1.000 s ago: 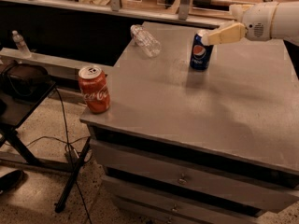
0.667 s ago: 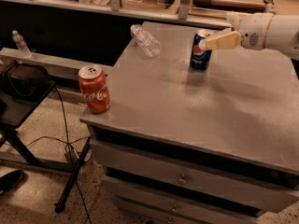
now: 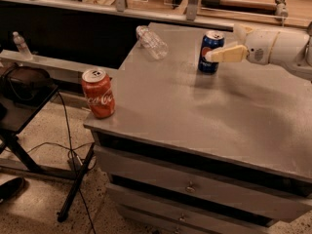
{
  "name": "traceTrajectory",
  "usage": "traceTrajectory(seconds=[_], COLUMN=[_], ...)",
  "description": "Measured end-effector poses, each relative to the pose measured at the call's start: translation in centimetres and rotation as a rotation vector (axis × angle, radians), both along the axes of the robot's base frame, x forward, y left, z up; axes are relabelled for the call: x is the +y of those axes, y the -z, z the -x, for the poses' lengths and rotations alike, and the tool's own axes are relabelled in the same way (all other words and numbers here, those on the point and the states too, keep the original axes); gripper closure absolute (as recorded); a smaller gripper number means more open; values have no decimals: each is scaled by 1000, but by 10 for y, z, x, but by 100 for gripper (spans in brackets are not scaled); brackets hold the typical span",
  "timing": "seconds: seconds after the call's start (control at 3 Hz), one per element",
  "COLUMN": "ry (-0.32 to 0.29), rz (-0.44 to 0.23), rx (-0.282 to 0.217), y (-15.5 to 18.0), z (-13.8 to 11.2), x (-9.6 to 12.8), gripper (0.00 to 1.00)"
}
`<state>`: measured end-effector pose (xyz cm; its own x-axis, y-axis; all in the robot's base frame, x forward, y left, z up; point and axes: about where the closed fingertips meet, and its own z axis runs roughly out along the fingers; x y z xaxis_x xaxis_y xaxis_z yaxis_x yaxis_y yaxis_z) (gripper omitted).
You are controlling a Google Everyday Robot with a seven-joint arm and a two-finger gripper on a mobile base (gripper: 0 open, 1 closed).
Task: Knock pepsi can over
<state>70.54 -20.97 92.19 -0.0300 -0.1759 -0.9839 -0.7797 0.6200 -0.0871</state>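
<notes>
On the table (image 3: 195, 111), the pepsi can (image 3: 210, 52) stands upright, gripper (image 3: 220, 54) beside it.

Grey tabletop (image 3: 195, 111): pepsi can (image 3: 210, 51) beside end effector (image 3: 215, 55), Coca-Cola can (image 3: 98, 92), lying bottle (image 3: 151, 42)

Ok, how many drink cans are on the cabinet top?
2: the pepsi can upright toward the back, the gripper at its side; the red Coca-Cola can at the near-left corner.

Grey drawer cabinet (image 3: 195, 116) on speckled floor (image 3: 34, 211); perhaps a black stool (image 3: 24, 89) at left.
</notes>
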Motion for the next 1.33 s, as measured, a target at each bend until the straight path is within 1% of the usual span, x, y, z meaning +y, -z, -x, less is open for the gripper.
traceTrajectory(seconds=[0.33,0.67,1.0,1.33], ry=[-2,-13,-36,-59], rz=[-4,-13,-25,-41], rx=[12,25,50,73], y=[10,15,22,27], z=[1,2,3,4], x=[2,7,15,21], gripper=[12,34,50,53])
